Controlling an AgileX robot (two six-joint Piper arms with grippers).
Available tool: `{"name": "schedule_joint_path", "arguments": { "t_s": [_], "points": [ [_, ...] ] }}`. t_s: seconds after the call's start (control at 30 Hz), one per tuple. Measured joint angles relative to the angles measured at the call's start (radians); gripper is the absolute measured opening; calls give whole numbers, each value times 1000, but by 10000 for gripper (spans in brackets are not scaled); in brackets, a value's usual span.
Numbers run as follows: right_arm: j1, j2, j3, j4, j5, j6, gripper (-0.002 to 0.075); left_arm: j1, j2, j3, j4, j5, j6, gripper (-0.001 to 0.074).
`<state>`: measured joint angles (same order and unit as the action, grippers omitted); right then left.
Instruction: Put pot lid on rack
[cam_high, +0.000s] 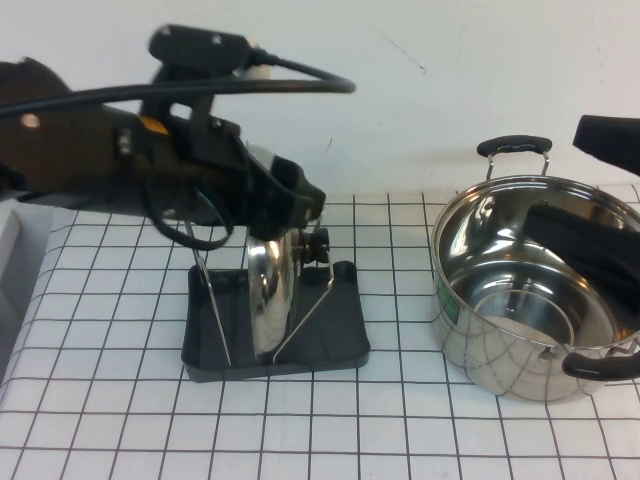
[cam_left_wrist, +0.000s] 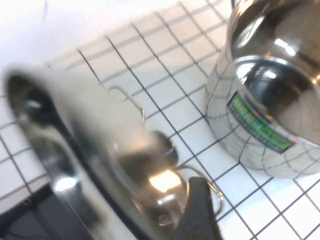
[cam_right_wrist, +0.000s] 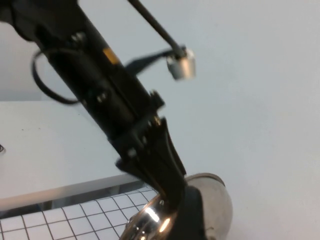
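Observation:
The pot lid (cam_high: 266, 285) stands on its edge in the rack (cam_high: 335, 335), between the wire loops, with its black knob (cam_high: 317, 246) facing right. My left gripper (cam_high: 298, 203) is at the lid's top rim and is still open, but closing. In the left wrist view the lid (cam_left_wrist: 95, 145) fills the near side, with one dark finger (cam_left_wrist: 197, 212) against it. The right wrist view shows the lid's dome (cam_right_wrist: 212, 200) under my left arm (cam_right_wrist: 110, 100). My right gripper (cam_high: 605, 140) hangs at the far right above the pot.
A deep steel pot (cam_high: 530, 290) with black handles stands right of the rack and also shows in the left wrist view (cam_left_wrist: 270, 85). A pale wall runs behind the gridded table (cam_high: 120, 420). A grey object sits at the left edge (cam_high: 8, 250).

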<state>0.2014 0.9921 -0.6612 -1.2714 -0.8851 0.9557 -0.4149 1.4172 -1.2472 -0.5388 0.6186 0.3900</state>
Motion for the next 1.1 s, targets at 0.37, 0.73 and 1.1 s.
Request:
{"name": "schedule_joint_path", "arguments": {
  "t_s": [0.37,0.73,1.1],
  "points": [
    [0,-84,0,-10,8,10,545,0,-212,0,102,120,-37,173],
    [0,-342,0,-226,202,342,61,0,-596,237,275,127,-164,3],
    [0,-577,0,-486,299,637,0,0,-1139,724,739,-30,-801,0]
  ]
}}
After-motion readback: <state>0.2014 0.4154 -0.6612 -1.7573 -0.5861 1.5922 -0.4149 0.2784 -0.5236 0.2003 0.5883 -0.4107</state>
